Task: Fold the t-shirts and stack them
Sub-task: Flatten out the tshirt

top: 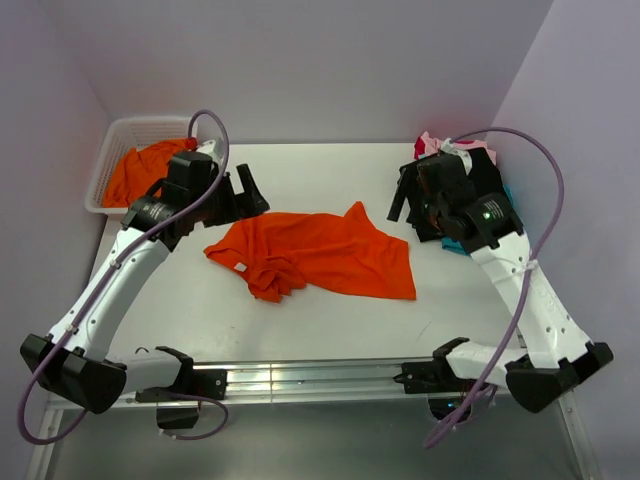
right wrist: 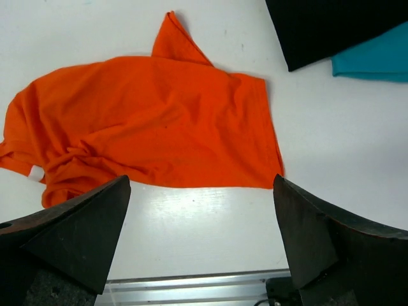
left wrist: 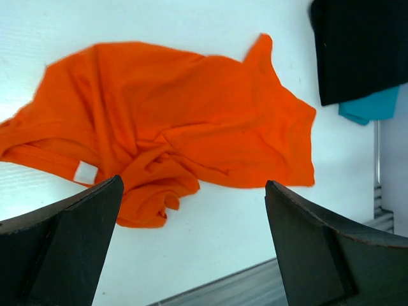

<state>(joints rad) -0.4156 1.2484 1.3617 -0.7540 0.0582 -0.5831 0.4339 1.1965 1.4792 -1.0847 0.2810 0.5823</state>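
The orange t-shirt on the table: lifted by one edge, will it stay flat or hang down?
Probably floppy: the orange t-shirt lies crumpled in soft folds, so it would likely hang down. It looks thin, so likely light. Pushed, it would probably bunch rather than slide.

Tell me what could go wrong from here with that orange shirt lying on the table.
1. The orange t-shirt lies crumpled and bunched near its collar. The open left gripper might pinch several layers there, so the shirt would not spread flat.
2. The black t-shirt and teal t-shirt lie near the open right gripper. A sweep by that arm could drag them askew.
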